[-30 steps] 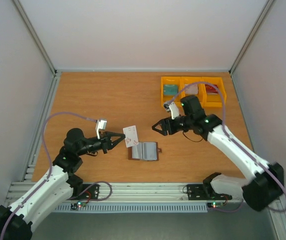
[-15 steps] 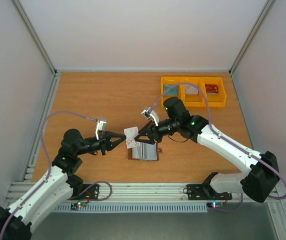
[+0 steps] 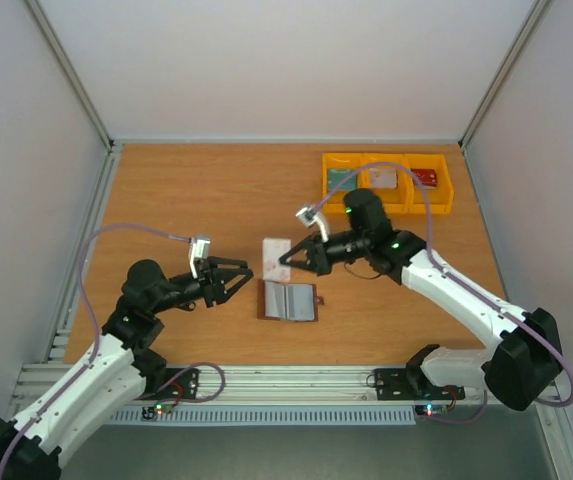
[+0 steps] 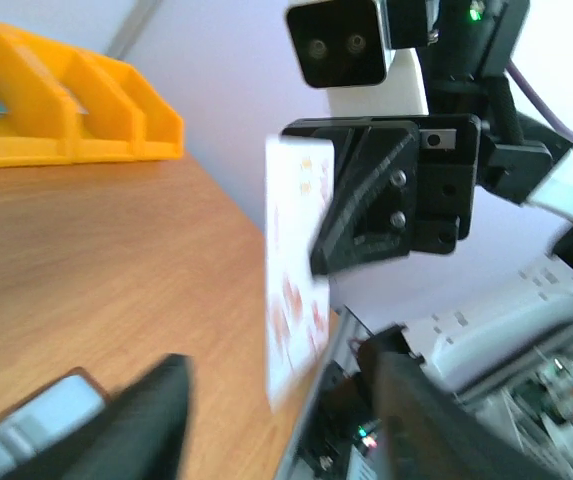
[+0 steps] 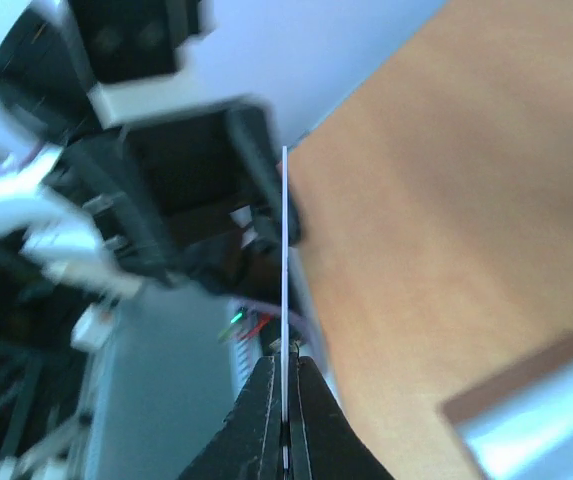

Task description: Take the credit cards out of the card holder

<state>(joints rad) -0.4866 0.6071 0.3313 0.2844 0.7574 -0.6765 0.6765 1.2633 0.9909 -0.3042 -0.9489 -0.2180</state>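
Whitish-grey plastic credit card (image 3: pixel 276 250) with small red marks is held clear of the wooden table (image 3: pixel 186 200), pinched at one long side by the closed jaws of the right gripper (image 3: pixel 289 258). The right arm is stretched from its base at 5 o'clock toward the table's centre, with the elbow raised and the wrist pointed to 9 o'clock. At 5 o'clock of the card, the small brown leather card holder (image 3: pixel 288 300) is laid open and flat, its blue-grey lining turned up. The left gripper (image 3: pixel 242 275) is poised at 10 o'clock of the holder, its jaws parted and empty, apart from the card. The left arm is bent forward from 7 o'clock and pointed to 3 o'clock. Three yellow plastic bins (image 3: pixel 438 207) are seen at 1 o'clock.
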